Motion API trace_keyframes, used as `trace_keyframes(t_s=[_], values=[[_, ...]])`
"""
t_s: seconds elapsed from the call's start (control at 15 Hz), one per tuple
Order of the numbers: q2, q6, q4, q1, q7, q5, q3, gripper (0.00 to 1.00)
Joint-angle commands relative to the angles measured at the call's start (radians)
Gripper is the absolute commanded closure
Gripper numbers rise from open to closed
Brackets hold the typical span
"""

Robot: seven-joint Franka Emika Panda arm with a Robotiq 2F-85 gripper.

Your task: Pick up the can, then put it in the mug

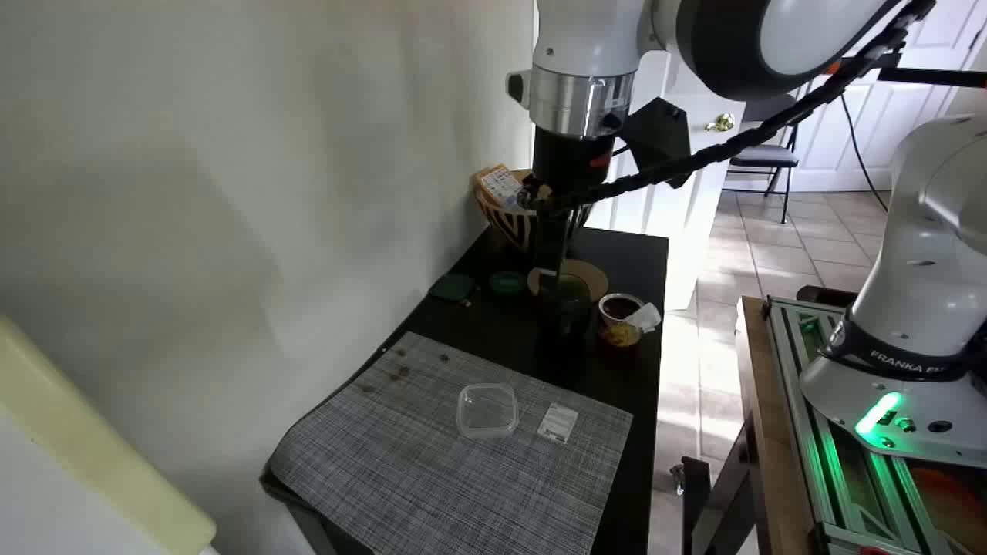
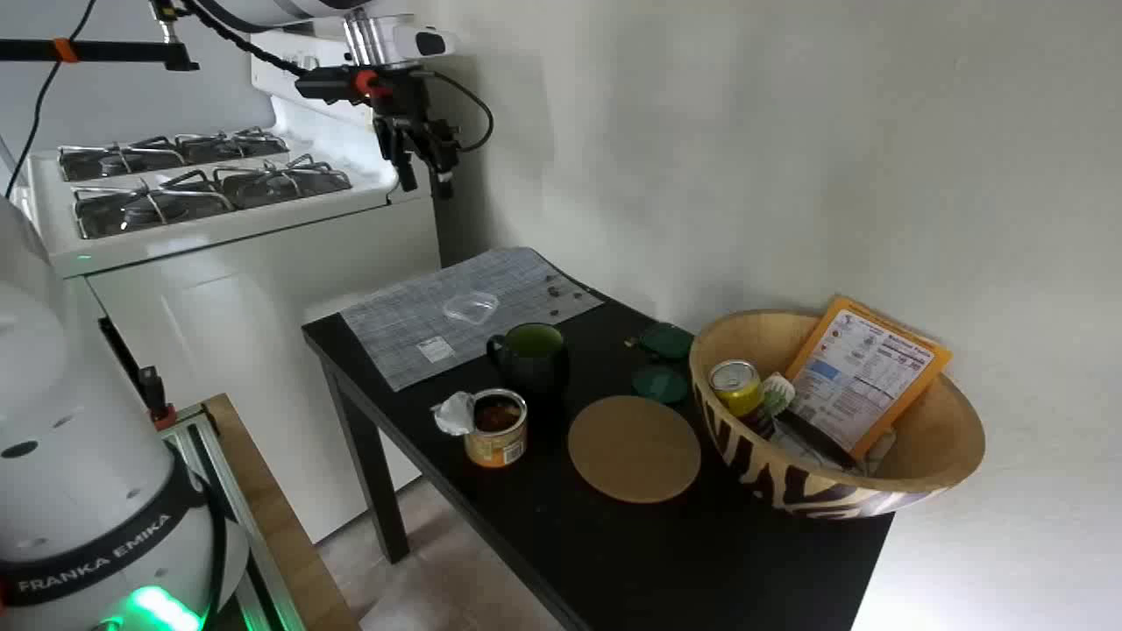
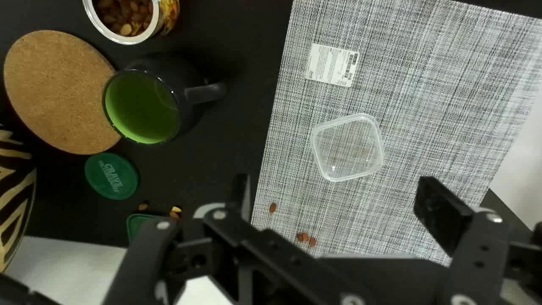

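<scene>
The can [image 2: 741, 392] is small and yellow with a silver top. It leans inside the patterned basket in an exterior view; it is out of the wrist view. The mug [image 2: 532, 368] is dark green and stands upright on the black table. Its bright green inside [image 3: 144, 108] and its handle show in the wrist view. In an exterior view the mug [image 1: 570, 314] is partly covered by the gripper. My gripper [image 2: 427, 186] hangs high above the table, near the stove end, away from mug and can. Its fingers [image 3: 336, 190] are wide apart with nothing between them.
The basket [image 2: 951, 443] also holds an orange packet [image 2: 863, 377]. An open tin of nuts [image 2: 496, 438] stands beside the mug. A cork disc [image 2: 634, 451], green lids [image 2: 662, 384] and a clear plastic box [image 3: 347, 148] on the grey mat [image 3: 406, 84] lie around. The wall runs behind.
</scene>
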Motion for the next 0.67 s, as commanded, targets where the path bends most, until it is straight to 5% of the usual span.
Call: trace_keyframes(t_s=[0.0, 0.6], values=[[0.003, -0.003, 0.002, 0.027, 0.008, -0.011, -0.026, 0.0], [0.008, 0.012, 0.0, -0.005, 0.086, -0.055, -0.029, 0.0]])
